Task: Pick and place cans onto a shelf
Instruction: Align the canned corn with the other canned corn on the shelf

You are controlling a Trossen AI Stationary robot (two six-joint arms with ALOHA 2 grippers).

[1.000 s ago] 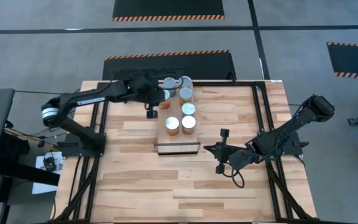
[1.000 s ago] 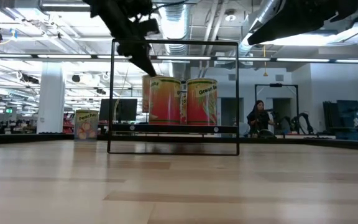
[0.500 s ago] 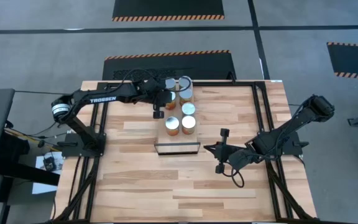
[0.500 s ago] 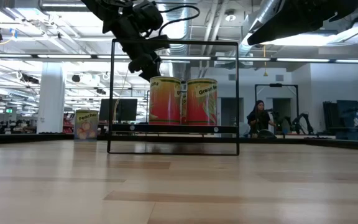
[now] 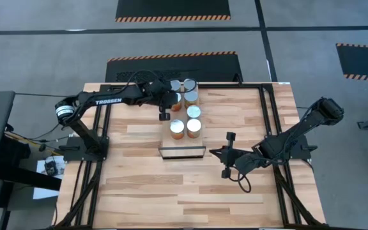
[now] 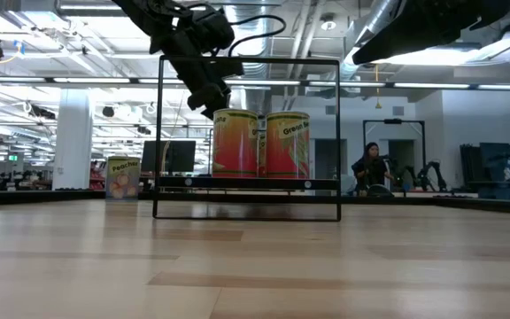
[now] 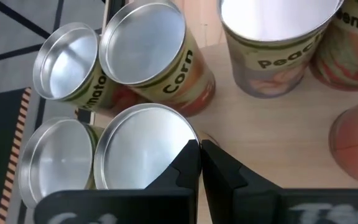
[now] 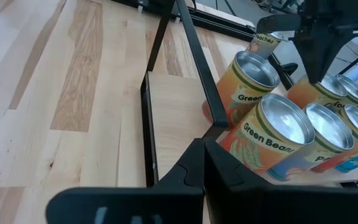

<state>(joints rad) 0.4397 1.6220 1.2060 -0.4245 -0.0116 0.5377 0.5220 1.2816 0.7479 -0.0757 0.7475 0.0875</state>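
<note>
Several cans with silvery tops stand in a cluster at the table's far middle (image 5: 188,84). Two orange cans (image 5: 177,128) (image 5: 193,128) stand on the light-wood shelf (image 5: 183,144), also seen in the low view (image 6: 235,142). My left gripper (image 5: 167,104) is shut and points down over the cluster, its tips (image 7: 199,151) just beside the rim of one can (image 7: 143,146). In the low view it hangs above the shelf's left part (image 6: 215,105). My right gripper (image 5: 213,152) is shut and empty, right of the shelf, pointing at it (image 8: 202,149).
A Peaches can (image 6: 124,177) stands on the table left of the shelf's dark frame (image 6: 160,133). Black rails (image 5: 260,121) run along the table's sides. Bare tabletop (image 5: 184,191) lies toward the near edge. A person (image 6: 364,166) stands far back in the room.
My left gripper has moved toward the table's right edge, in over the cluster of cans on the shelf's far part, staying shut. One can by my left gripper has shifted to the right; the other cans and my right arm have kept still.
</note>
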